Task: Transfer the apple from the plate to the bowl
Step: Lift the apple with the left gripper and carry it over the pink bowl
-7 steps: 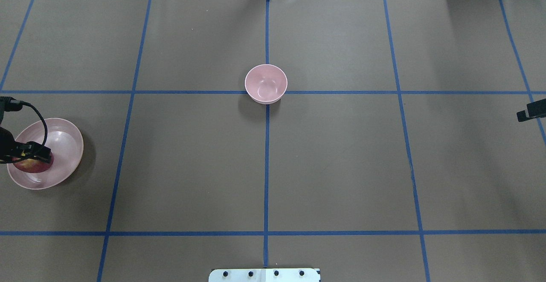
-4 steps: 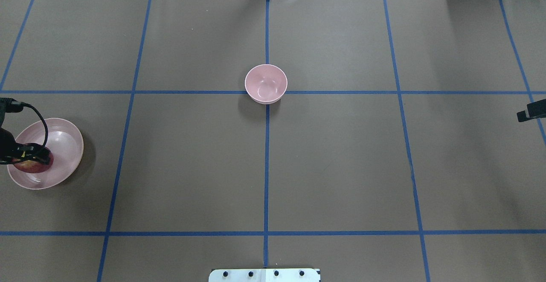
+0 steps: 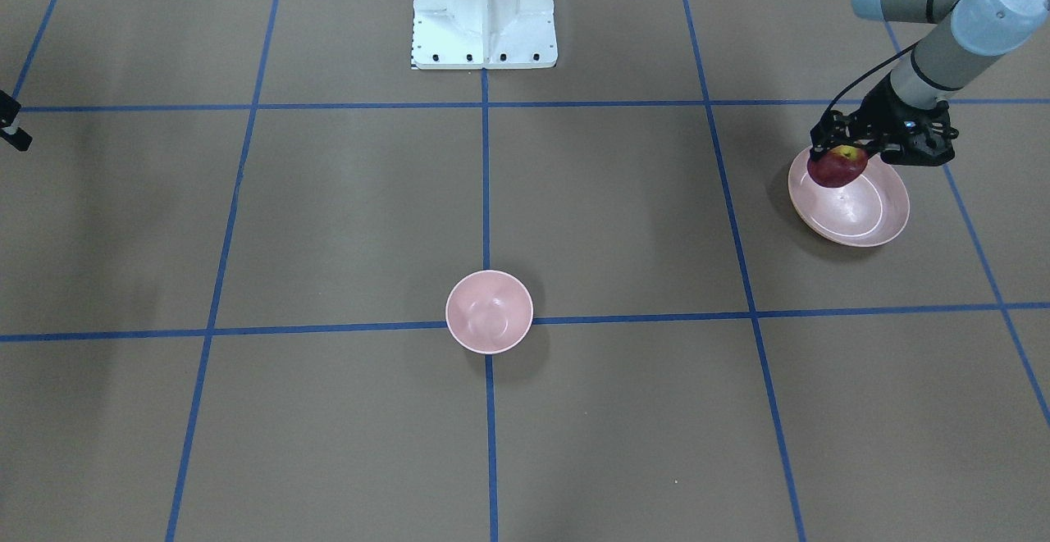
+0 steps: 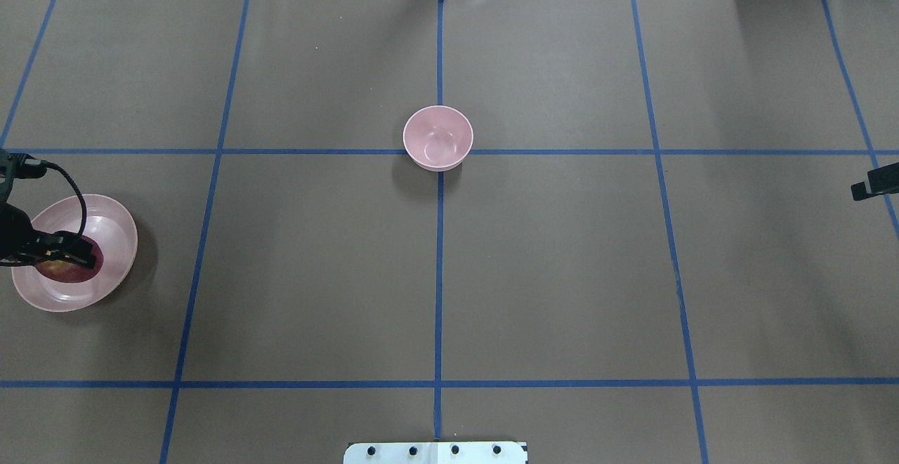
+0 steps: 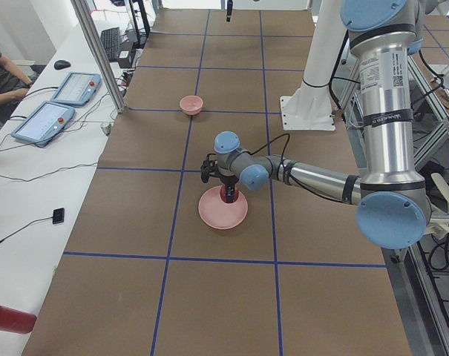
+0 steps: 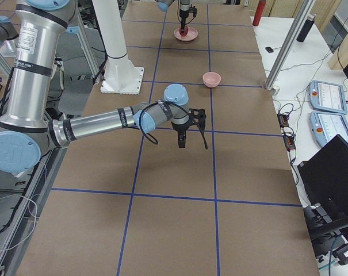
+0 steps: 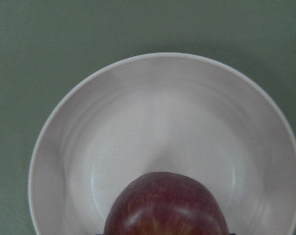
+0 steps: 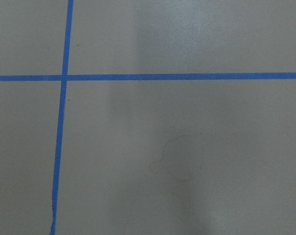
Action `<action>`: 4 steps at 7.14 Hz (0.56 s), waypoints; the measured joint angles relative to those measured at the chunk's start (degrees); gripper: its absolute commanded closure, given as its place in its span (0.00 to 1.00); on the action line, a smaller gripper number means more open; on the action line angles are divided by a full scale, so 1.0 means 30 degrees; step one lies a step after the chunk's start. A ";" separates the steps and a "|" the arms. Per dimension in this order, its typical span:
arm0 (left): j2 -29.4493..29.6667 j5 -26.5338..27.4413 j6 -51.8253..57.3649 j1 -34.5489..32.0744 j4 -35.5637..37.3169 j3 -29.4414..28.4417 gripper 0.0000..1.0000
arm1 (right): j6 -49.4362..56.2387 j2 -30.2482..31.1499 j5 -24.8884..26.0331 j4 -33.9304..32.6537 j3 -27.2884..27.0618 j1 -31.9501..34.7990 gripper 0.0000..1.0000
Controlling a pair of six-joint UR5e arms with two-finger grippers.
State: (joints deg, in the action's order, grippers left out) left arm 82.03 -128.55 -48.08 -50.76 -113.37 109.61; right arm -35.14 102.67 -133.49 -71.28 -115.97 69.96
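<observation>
The dark red apple (image 3: 837, 167) is held in my left gripper (image 3: 837, 155), which is shut on it a little above the pale pink plate (image 3: 861, 212). In the overhead view the apple (image 4: 79, 268) hangs over the plate (image 4: 116, 229) at the table's left edge. The left wrist view shows the apple (image 7: 165, 208) above the bare plate (image 7: 162, 117). The small deep pink bowl (image 4: 437, 137) stands at the table's centre, also shown in the front view (image 3: 489, 311). Only a part of my right gripper (image 4: 874, 183) shows at the right edge, far from all of these; I cannot tell how its fingers stand.
Blue tape lines (image 4: 438, 253) divide the brown table into squares. The robot's white base (image 3: 485, 13) stands at the near edge. Tablets (image 5: 57, 104) and an operator sit beyond the far side of the table. The right wrist view shows only bare table and tape.
My left gripper has risen with the apple, lifting it off the plate's floor and shifting it slightly toward the plate's middle. The right arm and the bowl have not moved.
</observation>
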 measured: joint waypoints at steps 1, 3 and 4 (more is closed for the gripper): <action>0.1124 -0.0451 -0.0645 -0.0039 0.1179 0.0797 1.00 | -0.0003 -0.0003 0.0013 0.0000 -0.0011 0.0000 0.01; 0.5711 -0.0499 -0.2867 0.0076 0.4869 0.1225 1.00 | -0.0004 0.0001 0.0030 -0.0001 0.0002 0.0000 0.01; 0.8470 -0.0010 -0.3837 0.0354 0.7091 0.1040 1.00 | -0.0004 0.0011 0.0050 -0.0001 0.0011 0.0000 0.01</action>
State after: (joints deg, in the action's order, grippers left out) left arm 107.44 -128.58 -59.59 -49.70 -92.10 112.73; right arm -35.16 102.70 -133.34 -71.28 -115.94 69.96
